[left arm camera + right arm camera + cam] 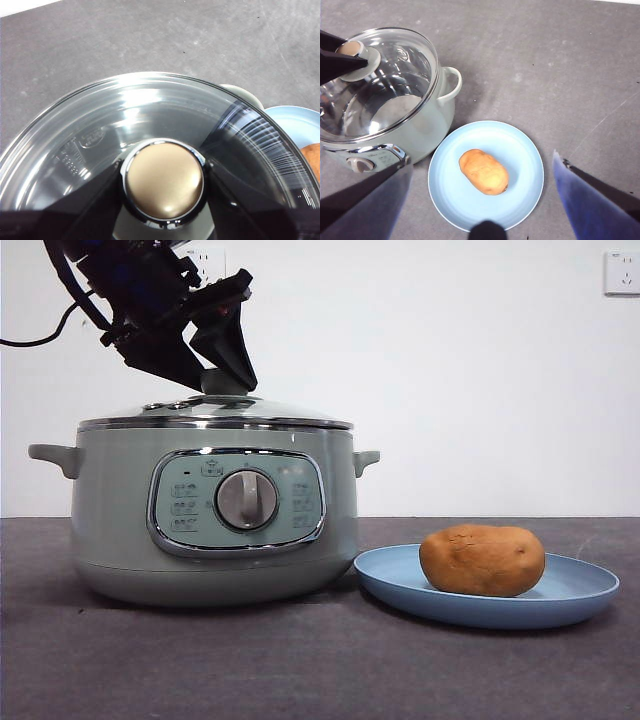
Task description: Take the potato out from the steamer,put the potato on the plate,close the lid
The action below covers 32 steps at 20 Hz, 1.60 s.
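**Lid on the steamer, potato on the plate**

Nearest the front camera lies the grey table [300, 660]. On it, toward 4 o'clock of the front view, sits the plate [575, 592], and the potato [482, 560] lies on its side in the plate, a little left of the plate's middle. From the right wrist camera the potato [483, 171] shows near the centre of the plate [520, 150], well apart from the rim all round.

Just beside the plate, at its 9 o'clock in the front view, stands the steamer [110, 520], its dial panel facing the camera; the plate's edge comes close to the pot's base, and I cannot tell whether they touch. The lid [270, 412] rests level on the pot's chrome rim, closing it.

At 12 o'clock above the lid, the left gripper [222, 375] reaches down from the upper left corner. In the left wrist view its two black jaws stand on either side of the knob [164, 180], pressed against it, so the left gripper [164, 192] is clamped on the knob.

The right gripper [482, 200] hangs high above the plate, jaws spread wide with nothing between them.

Farthest back is a white wall [480, 370].
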Tool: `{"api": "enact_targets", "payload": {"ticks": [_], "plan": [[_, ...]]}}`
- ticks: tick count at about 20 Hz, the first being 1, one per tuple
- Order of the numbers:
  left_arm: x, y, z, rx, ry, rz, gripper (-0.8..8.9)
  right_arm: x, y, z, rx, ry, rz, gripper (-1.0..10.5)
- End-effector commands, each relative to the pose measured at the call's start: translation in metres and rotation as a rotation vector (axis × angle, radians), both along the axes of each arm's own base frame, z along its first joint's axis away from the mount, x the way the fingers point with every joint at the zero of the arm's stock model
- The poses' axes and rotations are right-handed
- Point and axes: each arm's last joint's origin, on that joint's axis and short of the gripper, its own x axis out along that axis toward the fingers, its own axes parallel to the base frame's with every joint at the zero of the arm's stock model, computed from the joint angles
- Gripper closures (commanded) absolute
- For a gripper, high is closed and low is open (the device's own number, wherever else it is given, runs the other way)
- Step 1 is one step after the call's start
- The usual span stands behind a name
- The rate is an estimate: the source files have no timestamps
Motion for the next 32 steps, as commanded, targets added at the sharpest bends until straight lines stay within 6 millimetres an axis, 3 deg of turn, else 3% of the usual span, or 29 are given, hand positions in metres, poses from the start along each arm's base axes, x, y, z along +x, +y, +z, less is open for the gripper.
{"api": "enact_targets", "payload": {"ticks": [1,3,4,9,11,17,21,25,28,30,32], "plan": [[0.000,0.002,-0.005,0.024,0.013,0.037,7.15,-0.001,0.000,0.000,0.005,0.011,-0.005,4.8],[0.001,0.001,-0.003,0.018,-0.017,0.048,5.27,-0.001,0.000,-0.001,0.000,0.023,-0.005,4.8],[0.002,0.002,-0.002,0.017,-0.036,0.061,4.86,-0.001,0.000,-0.002,-0.001,0.026,-0.005,4.8],[0.006,0.002,0.007,-0.017,-0.108,0.070,4.85,-0.002,-0.001,-0.002,-0.003,0.030,-0.005,4.8],[0.005,0.002,0.019,-0.030,-0.135,0.071,4.85,-0.002,-0.001,-0.002,-0.003,0.030,-0.004,4.8],[-0.009,0.009,0.088,-0.060,-0.193,0.070,4.85,-0.002,-0.001,-0.002,-0.003,0.029,-0.004,4.8],[-0.040,0.022,0.141,-0.037,-0.161,0.043,4.85,-0.002,0.000,-0.002,-0.017,0.023,0.015,4.8],[-0.091,0.043,0.180,-0.091,-0.214,-0.039,4.85,-0.002,0.000,-0.001,-0.015,0.020,0.018,4.8],[-0.131,0.060,0.186,-0.087,-0.168,-0.080,4.95,-0.003,0.000,-0.001,-0.014,0.018,0.019,4.8],[-0.151,0.069,0.185,-0.044,-0.137,-0.098,5.13,-0.003,0.000,0.000,-0.012,0.017,0.020,6.0],[-0.165,0.072,0.181,-0.013,-0.107,-0.215,8.53,-0.004,0.000,0.000,-0.001,0.018,0.052,9.1]]}}
